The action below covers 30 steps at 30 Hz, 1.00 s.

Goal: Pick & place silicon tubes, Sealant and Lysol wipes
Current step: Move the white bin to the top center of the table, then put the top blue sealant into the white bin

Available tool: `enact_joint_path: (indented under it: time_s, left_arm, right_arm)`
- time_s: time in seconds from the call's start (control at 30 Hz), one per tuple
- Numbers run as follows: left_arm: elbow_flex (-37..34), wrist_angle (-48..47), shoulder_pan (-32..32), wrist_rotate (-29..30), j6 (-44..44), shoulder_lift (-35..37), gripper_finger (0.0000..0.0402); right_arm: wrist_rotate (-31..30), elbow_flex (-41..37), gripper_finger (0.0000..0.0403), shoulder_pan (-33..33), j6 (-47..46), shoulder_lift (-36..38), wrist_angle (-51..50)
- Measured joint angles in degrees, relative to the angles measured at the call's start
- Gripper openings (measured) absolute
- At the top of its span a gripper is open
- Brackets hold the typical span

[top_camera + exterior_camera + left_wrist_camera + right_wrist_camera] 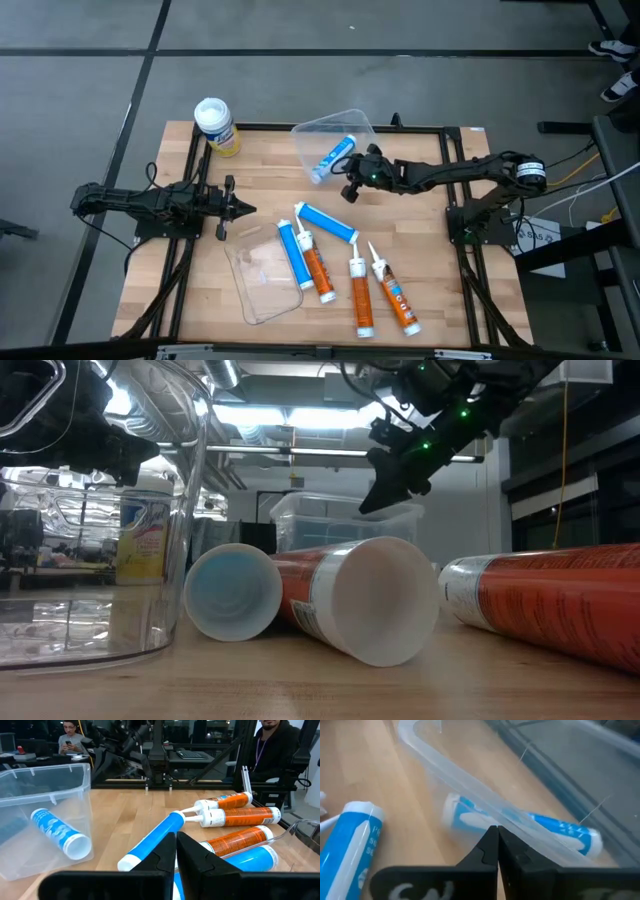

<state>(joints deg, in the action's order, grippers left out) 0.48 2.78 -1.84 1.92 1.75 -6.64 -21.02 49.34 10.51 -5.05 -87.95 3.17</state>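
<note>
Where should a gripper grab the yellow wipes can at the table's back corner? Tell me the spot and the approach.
Grip the wipes can around its yellow body just under the white lid, coming in level from the side. It stands upright, is stubby and wide, so the fingers need to open fully. The left gripper, now shut, is nearer.

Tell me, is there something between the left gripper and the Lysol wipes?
Nothing visible. The wipes stand at the table's far left corner, and the left gripper, fingers shut, waits nearer the middle. Only bare wood lies between them; the tubes and empty bin lie on its other side.
</note>
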Motion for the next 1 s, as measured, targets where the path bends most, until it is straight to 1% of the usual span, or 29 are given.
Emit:
enact_joint_path:
  time_s: [0.17,0.33,0.5,0.57,0.8,1.0]
  left_arm:
    - [0.0,0.0,0.0,0.0,0.0,0.0,0.0008]
    - [0.0,0.0,0.0,0.0,0.0,0.0,0.0011]
    - [0.0,0.0,0.0,0.0,0.0,0.0,0.0011]
    - [0.0,0.0,0.0,0.0,0.0,0.0,0.0009]
    - [0.0,0.0,0.0,0.0,0.0,0.0,0.0012]
    - [0.0,0.0,0.0,0.0,0.0,0.0,0.0010]
  right_arm:
    - [6.5,0.0,0.0015,-0.4,-2.3,-0.4,-0.4]
    - [10.9,0.0,0.0010,-1.4,-3.9,0.3,-0.6]
    - [16.4,3.8,0.0008,-1.4,-6.1,0.4,-6.5]
    - [17.6,6.2,0.0012,-1.4,-6.6,0.4,-10.0]
    - [17.5,15.3,0.0048,-2.8,-6.2,0.4,-25.7]
    - [13.0,21.7,0.0099,-4.8,-4.9,0.4,-36.4]
